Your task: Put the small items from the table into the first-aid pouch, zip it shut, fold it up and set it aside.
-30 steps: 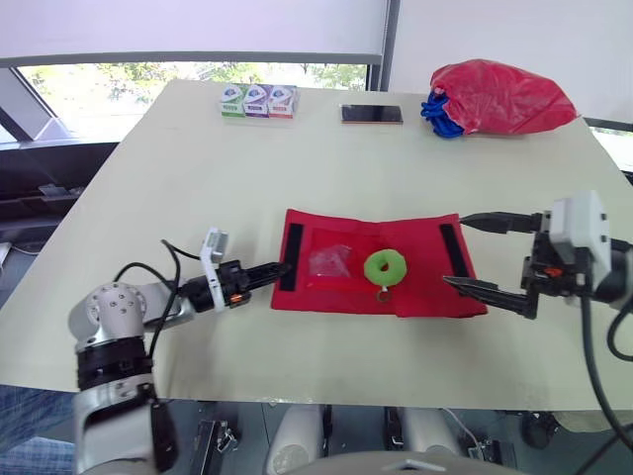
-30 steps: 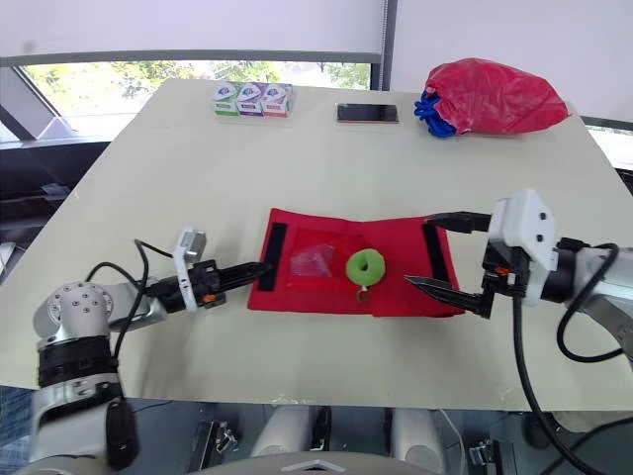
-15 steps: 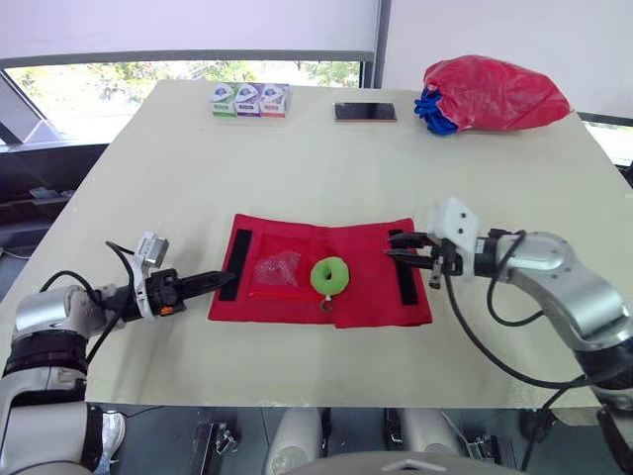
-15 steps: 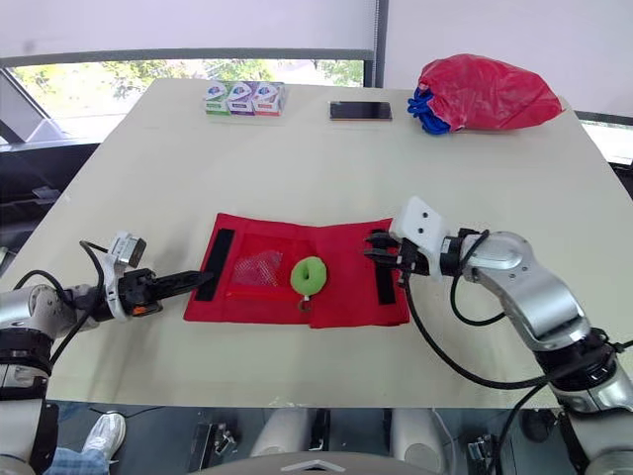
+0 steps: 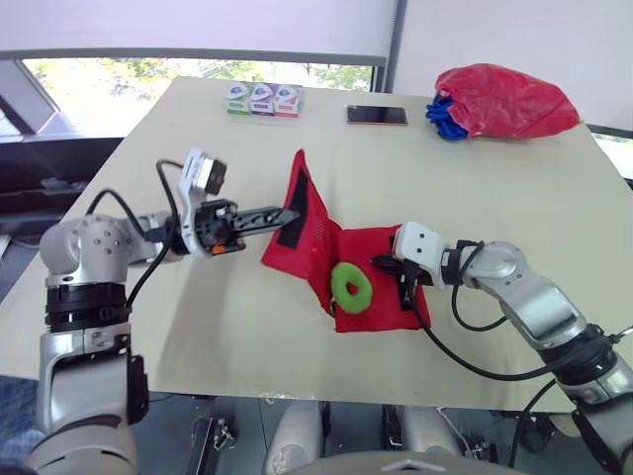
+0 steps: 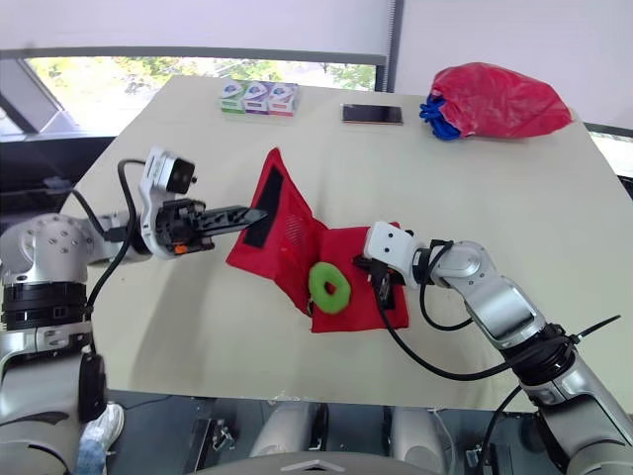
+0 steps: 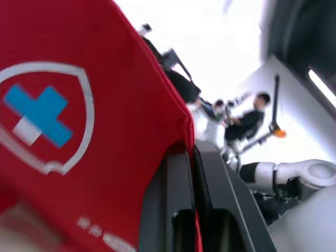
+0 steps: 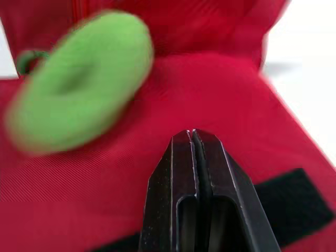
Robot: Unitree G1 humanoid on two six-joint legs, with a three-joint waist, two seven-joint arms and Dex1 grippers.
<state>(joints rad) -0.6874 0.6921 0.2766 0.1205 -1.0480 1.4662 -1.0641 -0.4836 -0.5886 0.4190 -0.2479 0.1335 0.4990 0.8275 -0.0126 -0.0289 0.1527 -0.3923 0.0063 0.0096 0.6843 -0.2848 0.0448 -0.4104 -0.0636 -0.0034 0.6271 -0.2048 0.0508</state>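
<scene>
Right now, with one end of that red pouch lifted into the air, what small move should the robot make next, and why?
Probably swing the raised flap over to the right and lay it on the flat half. The left gripper is shut on the left edge of the pouch, lifted off the table, while the shut right gripper presses on the flat right half beside the green ring.

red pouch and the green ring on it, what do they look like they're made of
Red pouch: woven fabric, probably nylon, matte. A fine ribbed weave shows in the right wrist view, and its raised end creases softly. Green ring: soft foam or rubber by the look, matte and rounded with no glints; which of the two is unclear. Black strips on the pouch: likely hook-and-loop tape, dull and flat.
</scene>
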